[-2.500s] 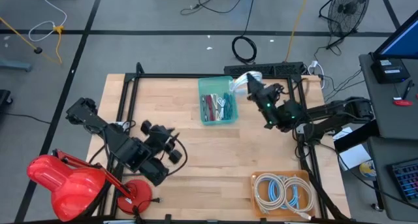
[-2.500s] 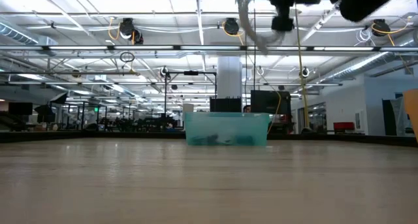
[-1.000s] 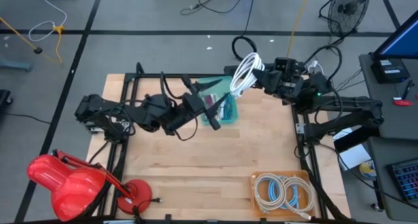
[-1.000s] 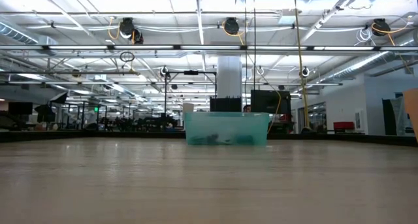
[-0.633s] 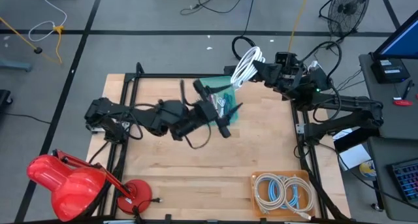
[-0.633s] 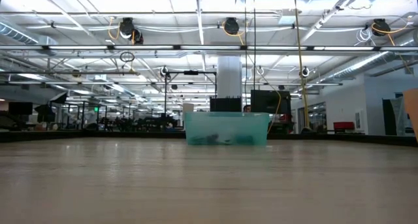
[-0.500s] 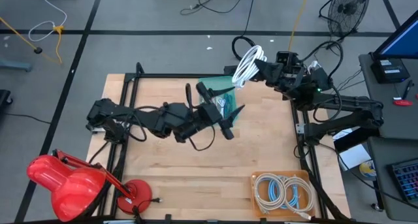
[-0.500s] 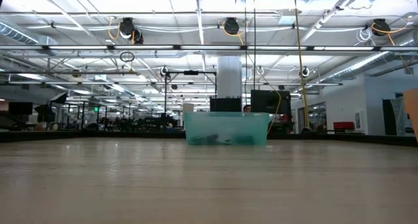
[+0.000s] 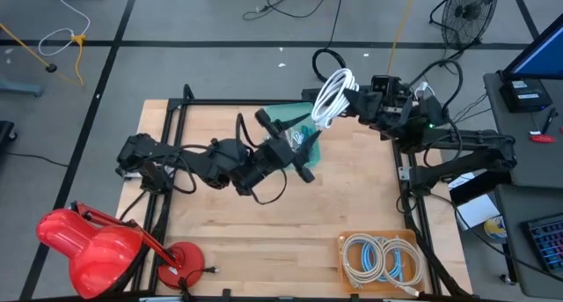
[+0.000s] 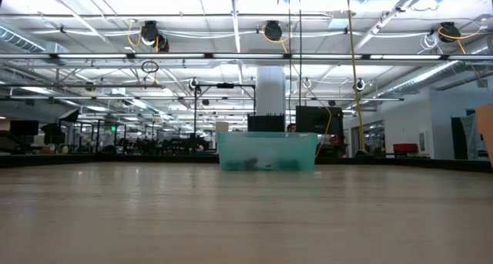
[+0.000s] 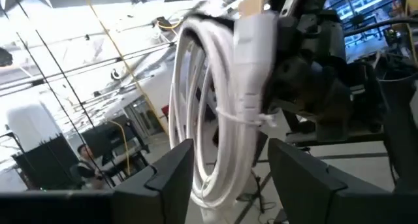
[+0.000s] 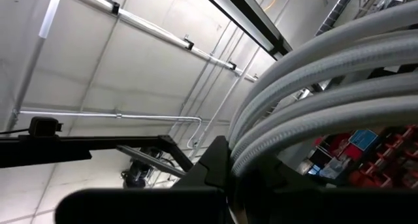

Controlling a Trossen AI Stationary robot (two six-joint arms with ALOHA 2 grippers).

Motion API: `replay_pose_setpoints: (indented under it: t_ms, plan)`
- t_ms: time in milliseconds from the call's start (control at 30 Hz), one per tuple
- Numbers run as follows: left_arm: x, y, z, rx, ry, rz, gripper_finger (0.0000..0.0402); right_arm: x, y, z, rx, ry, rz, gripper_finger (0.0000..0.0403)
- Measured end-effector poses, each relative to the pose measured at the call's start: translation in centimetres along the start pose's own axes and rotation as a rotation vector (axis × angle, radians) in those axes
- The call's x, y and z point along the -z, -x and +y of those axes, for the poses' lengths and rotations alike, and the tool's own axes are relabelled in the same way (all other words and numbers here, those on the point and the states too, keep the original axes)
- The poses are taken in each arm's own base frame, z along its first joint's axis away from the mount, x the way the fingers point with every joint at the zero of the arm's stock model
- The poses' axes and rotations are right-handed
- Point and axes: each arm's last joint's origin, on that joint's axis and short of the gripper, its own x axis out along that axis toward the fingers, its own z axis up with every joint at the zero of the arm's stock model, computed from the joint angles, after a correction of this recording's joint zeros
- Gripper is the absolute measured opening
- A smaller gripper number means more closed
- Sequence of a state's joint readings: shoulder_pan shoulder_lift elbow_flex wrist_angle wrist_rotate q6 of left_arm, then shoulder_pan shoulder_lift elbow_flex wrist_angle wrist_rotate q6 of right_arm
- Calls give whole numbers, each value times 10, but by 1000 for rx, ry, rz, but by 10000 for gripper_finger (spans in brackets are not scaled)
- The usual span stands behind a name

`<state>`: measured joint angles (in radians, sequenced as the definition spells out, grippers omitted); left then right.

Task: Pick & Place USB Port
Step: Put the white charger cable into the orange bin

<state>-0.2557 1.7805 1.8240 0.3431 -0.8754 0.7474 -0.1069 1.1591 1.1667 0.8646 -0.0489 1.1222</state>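
Handover of cable coil in mid-air above bin

Left gripper half open, reaching for white cable held aloft over teal bin; right gripper clenched on it. Coil looks light, floppy; best grabbed at tied bundle. No readable labels.

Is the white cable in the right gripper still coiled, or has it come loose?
Coiled. The white cable hangs in bundled loops from the right gripper, and the left wrist view shows a thin tie around the loops.
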Motion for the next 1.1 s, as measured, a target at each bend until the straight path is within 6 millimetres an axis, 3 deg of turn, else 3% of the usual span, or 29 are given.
replay_pose_setpoints:
  t_ms: [333, 433, 633, 767, 900, 1100]
  plan:
    - [6, -9, 6, -29, 106, 19, 186, 4, 0, 2, 3, 4, -8, 9]
    - [6, -9, 7, -48, 129, 31, 145, 4, 0, 2, 6, 5, -11, 10]
    - [6, -7, 5, -44, 140, 32, 24, 4, 0, 2, 5, -8, -8, 19]
    - [4, -6, 8, -52, 197, 31, 20, 5, 0, 2, -8, 1, 12, 22]
    - [-8, 5, 21, -82, 246, 37, 14, 8, 0, 4, -52, 11, 105, 31]
    - [-37, 31, 68, -135, 439, -6, 9, 25, 1, 7, -91, -1, 269, 63]
